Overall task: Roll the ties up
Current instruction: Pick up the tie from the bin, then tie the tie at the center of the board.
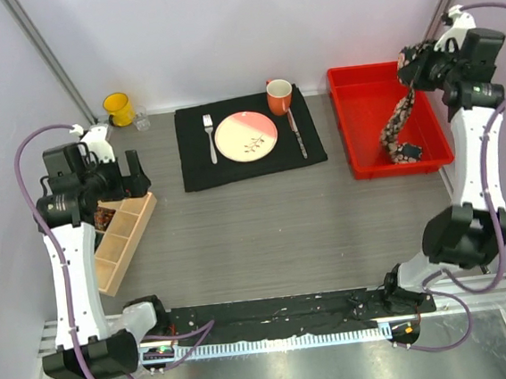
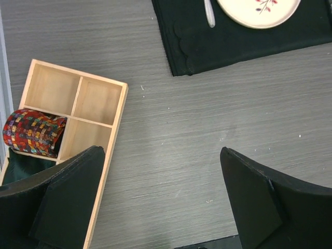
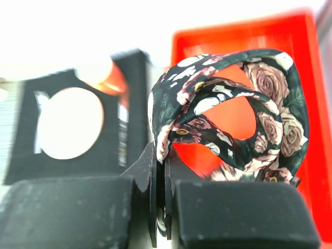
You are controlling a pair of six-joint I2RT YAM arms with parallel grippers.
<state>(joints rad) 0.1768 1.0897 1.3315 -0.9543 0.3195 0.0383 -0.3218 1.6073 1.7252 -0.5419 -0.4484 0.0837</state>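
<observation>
The right claw (image 3: pixel 161 176) is clamped shut on the floral tie (image 3: pixel 270 129), raised above the red bin (image 1: pixel 356 144). The tie's lower end hangs down into the bin. The left claw (image 2: pixel 161 161) hangs wide and empty above the desk (image 2: pixel 207 129), beside the wooden organizer (image 2: pixel 98 101), which holds a rolled red patterned tie (image 2: pixel 33 132). Step in hand, as judged: lifting out the floral tie. Next, it likely needs laying flat on the desk for rolling.
</observation>
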